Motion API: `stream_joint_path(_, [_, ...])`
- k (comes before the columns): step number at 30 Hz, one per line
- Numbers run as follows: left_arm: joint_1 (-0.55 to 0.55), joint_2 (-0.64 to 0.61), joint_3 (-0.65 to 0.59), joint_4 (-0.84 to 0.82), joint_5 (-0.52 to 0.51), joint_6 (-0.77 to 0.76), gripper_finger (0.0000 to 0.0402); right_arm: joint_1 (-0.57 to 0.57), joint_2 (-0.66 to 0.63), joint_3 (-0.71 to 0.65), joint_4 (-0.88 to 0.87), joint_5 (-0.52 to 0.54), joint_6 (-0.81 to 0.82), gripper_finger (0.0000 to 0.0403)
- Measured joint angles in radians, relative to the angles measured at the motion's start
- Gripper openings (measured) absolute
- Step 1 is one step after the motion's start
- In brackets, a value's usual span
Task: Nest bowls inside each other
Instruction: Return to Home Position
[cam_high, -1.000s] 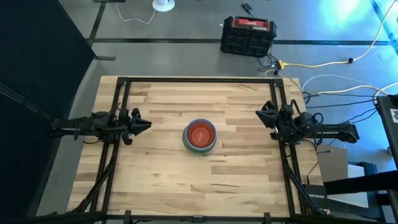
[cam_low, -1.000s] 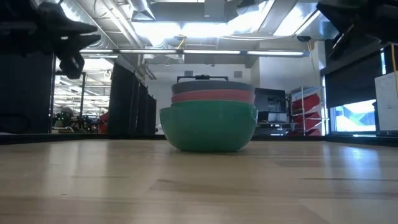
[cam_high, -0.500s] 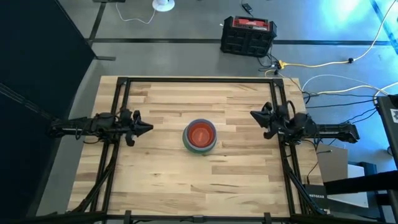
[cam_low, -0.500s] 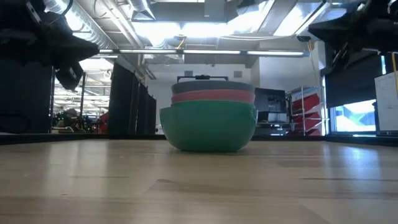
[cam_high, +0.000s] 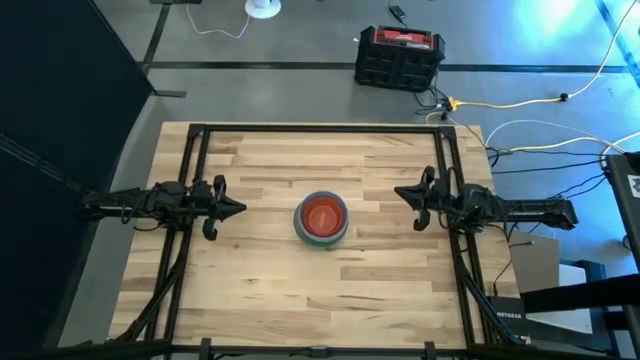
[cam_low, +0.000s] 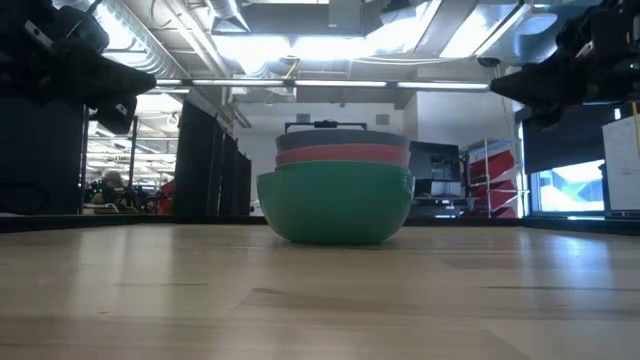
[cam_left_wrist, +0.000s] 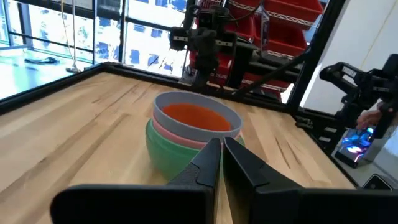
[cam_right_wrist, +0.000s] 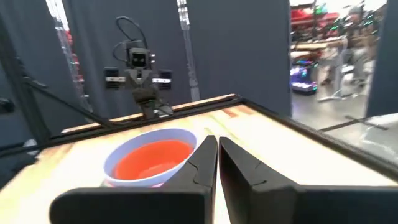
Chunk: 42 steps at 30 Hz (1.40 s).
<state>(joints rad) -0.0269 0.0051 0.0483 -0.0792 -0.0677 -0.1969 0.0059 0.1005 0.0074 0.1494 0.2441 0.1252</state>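
Observation:
The bowls (cam_high: 321, 219) stand as one nested stack at the middle of the wooden table (cam_high: 260, 300). From the low view the stack (cam_low: 336, 195) shows a green bowl at the bottom, a pink one in it and a light blue rim on top; from above, an orange-red bowl (cam_left_wrist: 194, 116) lies innermost. My left gripper (cam_high: 238, 208) hovers left of the stack, shut and holding nothing, its fingertips (cam_left_wrist: 213, 151) pointing at the bowls. My right gripper (cam_high: 399, 193) hovers right of the stack (cam_right_wrist: 152, 157), also shut on nothing.
Black frame rails (cam_high: 190, 170) run along the table's left, right and far sides. A black and red case (cam_high: 399, 57) and loose cables (cam_high: 540, 100) lie on the floor beyond the table. Red shelving (cam_left_wrist: 273, 37) stands in the room behind.
The left gripper's fingers have come together. Both arms have swung slightly, and the right gripper has moved a little toward the stack. The bowls have not moved.

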Motion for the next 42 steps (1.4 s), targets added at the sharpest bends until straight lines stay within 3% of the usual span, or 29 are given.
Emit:
stream_joint_path(6, [0.000, 0.000, 0.000, -0.007, 0.000, -0.006, 0.0000, 0.000, 0.000, 0.005, -0.013, 0.017, -0.026, 0.0000])
stream_joint_path(13, [0.000, 0.000, 0.002, -0.011, 0.001, -0.046, 0.0000, 0.000, 0.000, 0.006, -0.030, -0.033, -0.006, 0.0000])
stream_joint_path(30, [0.002, 0.000, 0.002, -0.014, -0.006, 0.135, 0.0000, 0.000, 0.002, 0.008, -0.048, 0.110, -0.155, 0.0001])
stream_joint_path(42, [0.002, 0.000, 0.002, -0.014, -0.008, 0.111, 0.0000, 0.000, 0.002, 0.008, -0.048, 0.112, -0.157, 0.0001])
